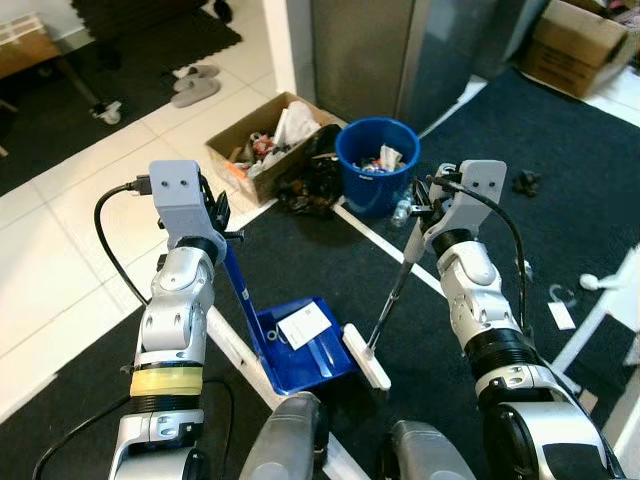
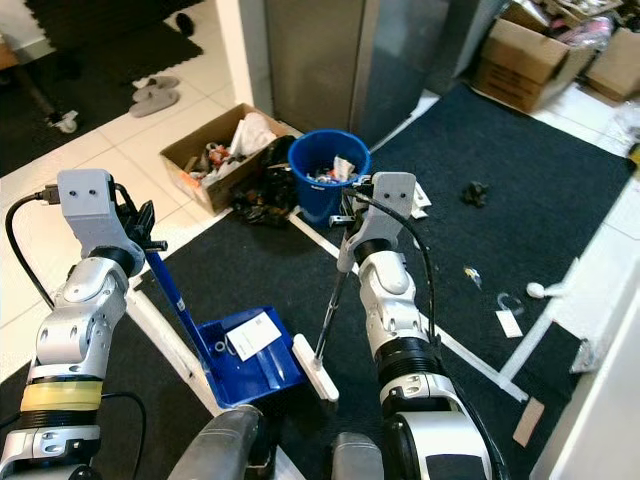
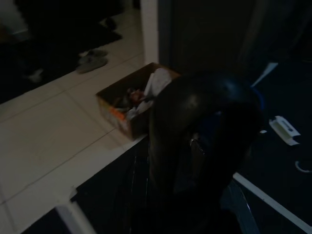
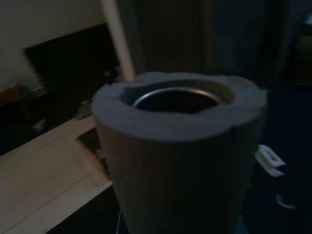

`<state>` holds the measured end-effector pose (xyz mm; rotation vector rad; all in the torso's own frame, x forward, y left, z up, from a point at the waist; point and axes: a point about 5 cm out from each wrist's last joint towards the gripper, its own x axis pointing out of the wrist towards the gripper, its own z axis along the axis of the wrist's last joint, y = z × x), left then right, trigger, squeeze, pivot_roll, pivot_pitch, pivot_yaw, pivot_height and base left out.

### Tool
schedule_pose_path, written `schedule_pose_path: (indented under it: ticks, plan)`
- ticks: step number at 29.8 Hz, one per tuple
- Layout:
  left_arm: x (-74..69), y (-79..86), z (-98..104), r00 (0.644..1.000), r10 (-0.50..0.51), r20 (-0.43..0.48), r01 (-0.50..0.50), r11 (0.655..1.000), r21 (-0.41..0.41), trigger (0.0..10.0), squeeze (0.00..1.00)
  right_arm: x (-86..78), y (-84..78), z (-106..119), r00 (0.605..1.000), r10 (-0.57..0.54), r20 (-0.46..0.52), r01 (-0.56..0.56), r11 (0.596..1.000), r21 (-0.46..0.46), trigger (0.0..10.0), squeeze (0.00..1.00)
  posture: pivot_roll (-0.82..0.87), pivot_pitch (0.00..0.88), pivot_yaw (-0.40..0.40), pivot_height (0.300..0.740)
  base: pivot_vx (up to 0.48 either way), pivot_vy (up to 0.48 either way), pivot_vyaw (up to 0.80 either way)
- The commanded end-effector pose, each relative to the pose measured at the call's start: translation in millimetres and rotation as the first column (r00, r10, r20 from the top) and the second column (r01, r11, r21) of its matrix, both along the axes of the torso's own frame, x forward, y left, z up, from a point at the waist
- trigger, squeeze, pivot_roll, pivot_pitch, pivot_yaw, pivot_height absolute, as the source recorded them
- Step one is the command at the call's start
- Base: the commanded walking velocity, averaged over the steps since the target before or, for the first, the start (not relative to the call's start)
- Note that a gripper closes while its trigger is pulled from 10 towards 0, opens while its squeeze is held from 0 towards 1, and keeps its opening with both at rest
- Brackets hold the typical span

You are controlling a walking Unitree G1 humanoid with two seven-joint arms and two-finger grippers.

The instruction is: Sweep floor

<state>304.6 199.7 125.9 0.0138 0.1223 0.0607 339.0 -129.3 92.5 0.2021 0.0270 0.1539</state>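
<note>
Gripping a blue dustpan's [image 1: 300,345] handle, the left gripper [image 1: 222,232] rests it on the dark mat [image 1: 320,260]. The right gripper [image 1: 422,205] grips a broom [image 1: 385,315], its white head touching the pan's lip.

Head stereo pair: high vantage, facing forward and down over both arms onto black mat. Both eyes share blue dustpan [image 1: 305,345], blue bucket [image 1: 376,160], cardboard box [image 2: 215,152]. Left wrist camera: dark, very near handle, facing cardboard box on tiled floor [image 3: 58,141]. Right wrist camera: dark, pressed close to grey foam handle end [image 4: 178,156].
</note>
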Motion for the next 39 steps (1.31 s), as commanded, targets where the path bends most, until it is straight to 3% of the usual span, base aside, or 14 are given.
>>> schedule_pose_path:
  ticks: [1,12,16,19,25,31,39]
  plan:
    - [3.1,2.2,6,1.0,-0.006,0.029,0.005,1.0,0.025,10.0,0.0,2.1,0.8,4,1.0,0.0,0.013,0.0,1.0,0.004,10.0,0.0,0.0,0.0,0.035,0.74,0.0,0.0,0.0]
    - [9.1,6.0,23,0.996,0.033,0.085,-0.035,0.999,0.022,10.0,0.0,5.0,3.1,10,0.999,0.008,0.04,-0.008,1.0,0.005,10.0,0.0,0.01,0.0,0.034,0.74,0.0,0.0,0.0]
    - [11.8,7.5,36,0.989,0.05,0.138,-0.055,0.998,0.038,10.0,0.0,6.3,4.5,18,0.997,0.012,0.073,-0.013,1.0,0.006,10.0,0.0,0.0,0.0,0.037,0.74,0.43,0.0,0.0]
    - [15.7,8.1,61,0.974,0.043,0.224,-0.062,0.995,0.08,10.0,0.0,8.6,4.8,30,0.992,0.013,0.125,-0.014,1.0,0.01,10.0,0.0,0.0,0.0,0.038,0.74,0.472,0.0,0.0]
    - [17.1,8.6,76,0.963,0.034,0.268,-0.061,0.994,0.092,10.0,0.0,10.0,3.7,35,0.99,0.007,0.14,-0.009,1.0,0.012,10.0,0.0,0.01,0.0,0.038,0.74,0.472,0.0,0.0]
    - [14.0,-6.3,114,0.921,-0.099,0.376,0.031,0.983,0.182,10.0,0.0,12.7,-2.4,40,0.988,-0.021,0.154,0.019,1.0,0.017,10.0,0.0,0.01,0.001,0.035,0.74,0.472,0.0,0.0]
    - [6.5,-20.6,159,0.846,-0.171,0.505,0.106,0.982,0.154,10.0,0.0,13.2,-11.0,38,0.989,-0.044,0.141,0.044,0.999,0.005,10.0,0.0,0.01,0.002,0.034,0.74,0.473,0.0,0.0]
